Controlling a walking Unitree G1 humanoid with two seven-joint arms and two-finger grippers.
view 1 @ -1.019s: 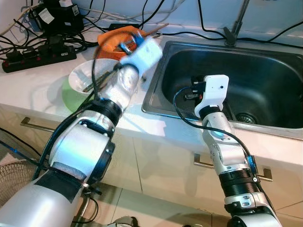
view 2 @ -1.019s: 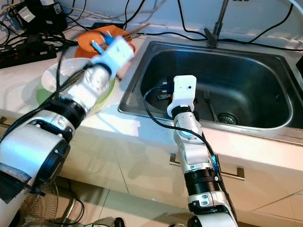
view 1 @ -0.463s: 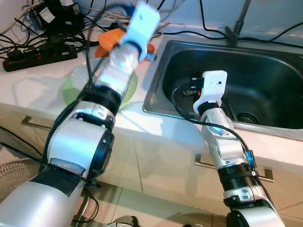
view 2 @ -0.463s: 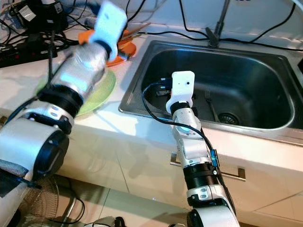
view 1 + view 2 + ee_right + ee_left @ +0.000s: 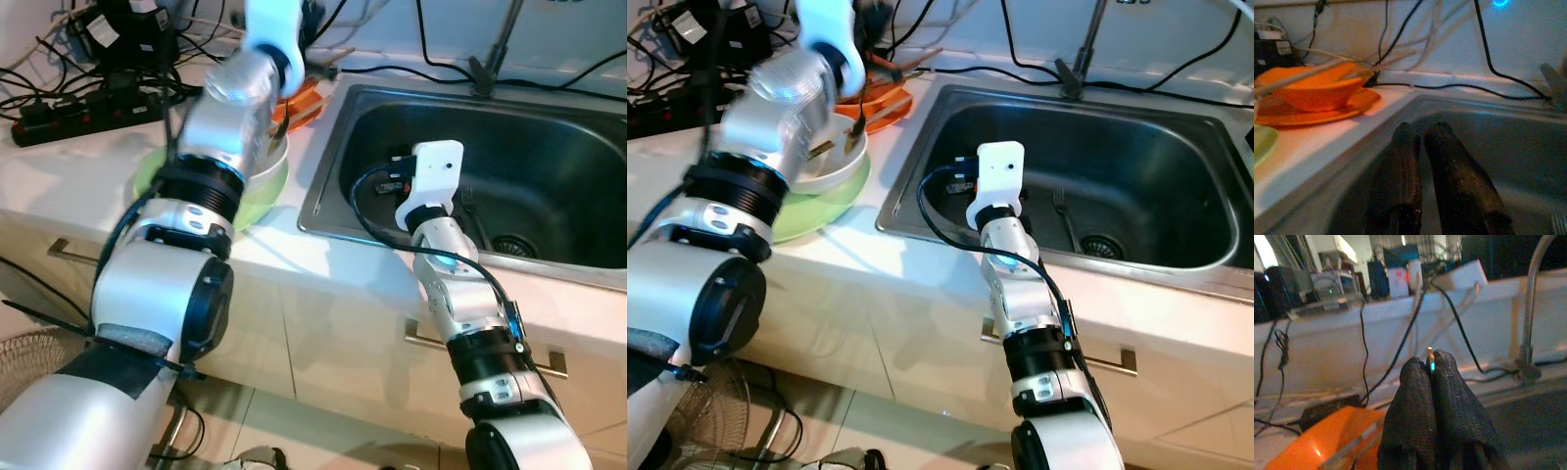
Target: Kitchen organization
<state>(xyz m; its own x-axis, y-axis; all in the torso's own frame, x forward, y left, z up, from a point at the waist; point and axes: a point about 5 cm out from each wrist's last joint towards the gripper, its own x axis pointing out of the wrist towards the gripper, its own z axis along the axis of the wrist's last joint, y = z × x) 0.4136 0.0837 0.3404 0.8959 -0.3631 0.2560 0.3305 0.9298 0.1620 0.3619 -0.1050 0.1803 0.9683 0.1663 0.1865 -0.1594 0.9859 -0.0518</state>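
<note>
On the white counter (image 5: 838, 264), just left of the steel sink (image 5: 1176, 257), the dishes stand together: a green plate (image 5: 818, 204) with a white bowl (image 5: 838, 166) on it, and behind them an orange plate (image 5: 1317, 113) that carries an orange bowl (image 5: 1310, 90). Chopsticks (image 5: 906, 61) rest across the orange bowl and some dark utensil leans in the white bowl, but what kind I cannot tell. The left gripper (image 5: 1431, 369) is raised above the orange dishes, near the back of the counter; its two black fingers (image 5: 1413, 406) are pressed together and a thin small thing with a blue-green tip sticks out between them, too small to be named. The right gripper (image 5: 1418, 139) is held level above the left part of the sink, higher than the counter top; its fingers (image 5: 1400, 166) are close with only a narrow gap and nothing is seen between them. A fork (image 5: 1060, 211) lies on the sink bottom near the drain (image 5: 1099, 245). At the back edge of the sink stands the faucet (image 5: 1080, 49). Many black cables (image 5: 999, 69) run along the wall behind, and a power strip (image 5: 73, 116) lies at the far left of the counter. Below the counter there are cabinet fronts with metal handles (image 5: 69, 257).
</note>
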